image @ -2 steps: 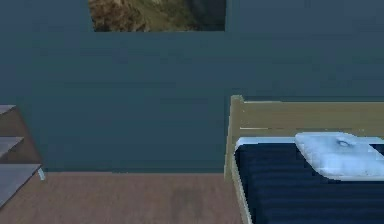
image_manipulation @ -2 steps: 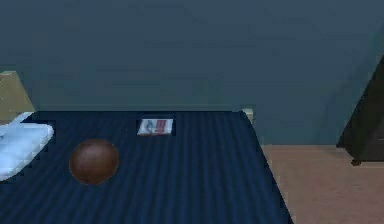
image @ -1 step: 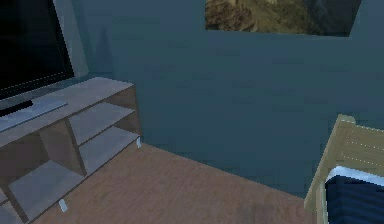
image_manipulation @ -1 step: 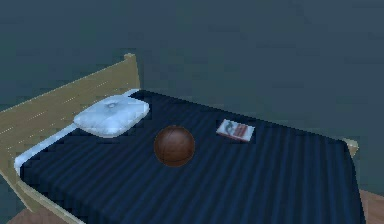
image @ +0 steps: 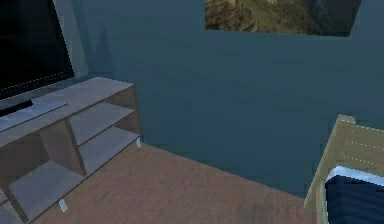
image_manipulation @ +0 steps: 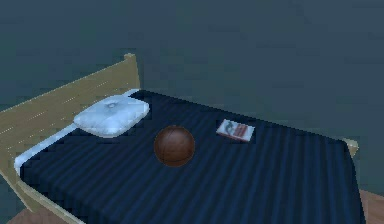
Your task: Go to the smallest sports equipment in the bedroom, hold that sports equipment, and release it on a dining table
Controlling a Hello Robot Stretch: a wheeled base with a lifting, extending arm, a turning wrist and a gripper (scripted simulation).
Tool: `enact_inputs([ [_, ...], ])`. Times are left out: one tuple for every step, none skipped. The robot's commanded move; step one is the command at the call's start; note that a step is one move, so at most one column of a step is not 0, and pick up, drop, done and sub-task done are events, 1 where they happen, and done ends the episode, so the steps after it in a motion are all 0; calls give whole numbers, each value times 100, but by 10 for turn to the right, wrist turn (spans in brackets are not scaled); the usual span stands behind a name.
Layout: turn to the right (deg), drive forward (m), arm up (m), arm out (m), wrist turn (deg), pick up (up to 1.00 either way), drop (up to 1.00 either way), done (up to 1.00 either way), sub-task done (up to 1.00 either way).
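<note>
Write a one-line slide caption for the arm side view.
Brown ball, white pillow and book lie on a dark-blue bed.

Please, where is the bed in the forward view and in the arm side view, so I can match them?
Forward view: the bed is in the lower right corner, cut by the edge.
Arm side view: the bed spans the lower half, a brown ball lying on it.
Shared landmark: the light wooden headboard, at the forward view's right and the arm side view's left.

light: dim, both views | wall point(image: 240, 100) shadowed | pillow point(image_manipulation: 112, 115) brightest | floor point(image: 180, 190) softly lit
</note>
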Motion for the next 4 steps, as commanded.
enact_inputs([
  [0, 0, 22, 0, 0, 0, 0, 0, 0],
  [0, 0, 0, 48, 0, 0, 0, 0, 0],
  [0, 0, 0, 0, 450, 0, 0, 0, 0],
  [0, 0, 0, 0, 450, 0, 0, 0, 0],
])
